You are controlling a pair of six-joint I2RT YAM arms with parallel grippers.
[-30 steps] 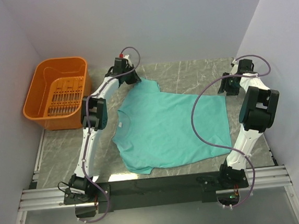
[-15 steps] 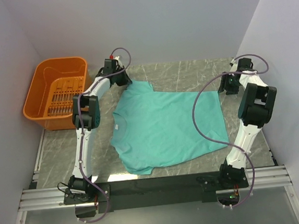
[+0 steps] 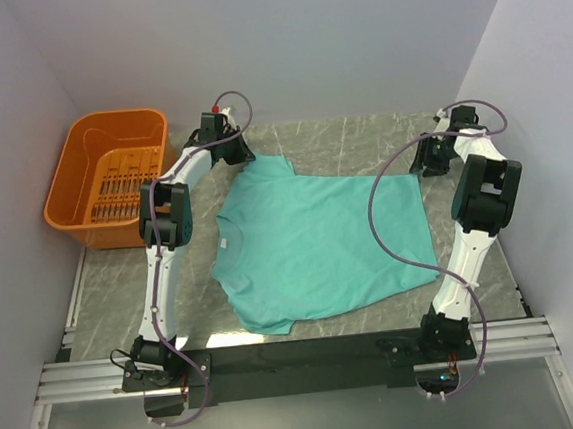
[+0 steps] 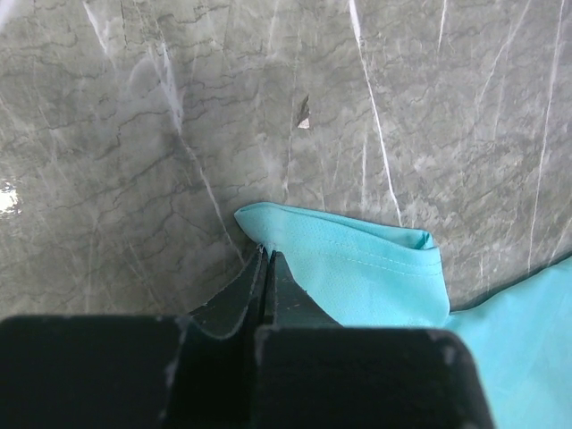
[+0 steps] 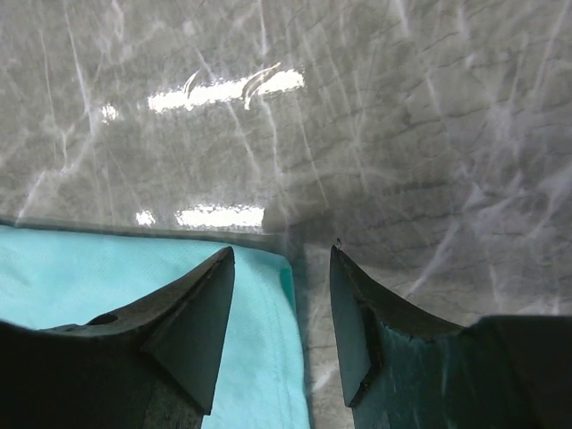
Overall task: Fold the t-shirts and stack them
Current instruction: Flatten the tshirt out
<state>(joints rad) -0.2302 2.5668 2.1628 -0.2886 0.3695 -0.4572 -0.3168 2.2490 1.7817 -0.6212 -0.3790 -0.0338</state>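
1. t-shirt point(image 3: 319, 247) lies spread mid-table point(image 3: 360, 136), unfolded; over the last second it has slid left and looks flatter
2. right gripper point(image 5: 279, 259) has crept onto the far-right hem corner, jaws apart, straddling the cloth edge, gripping nothing
3. left gripper point(image 4: 266, 261) is clamped on the far-left sleeve and has tugged it left
4. orange basket point(image 3: 72, 198) sits far left, apart from the shirt
5. my read: they're straightening it, first fold not started

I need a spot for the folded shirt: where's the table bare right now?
Bare: the far strip of table between left gripper and right gripper, beyond the t-shirt; the near-left patch between left arm and orange basket. Crowded: both grippers' corners.
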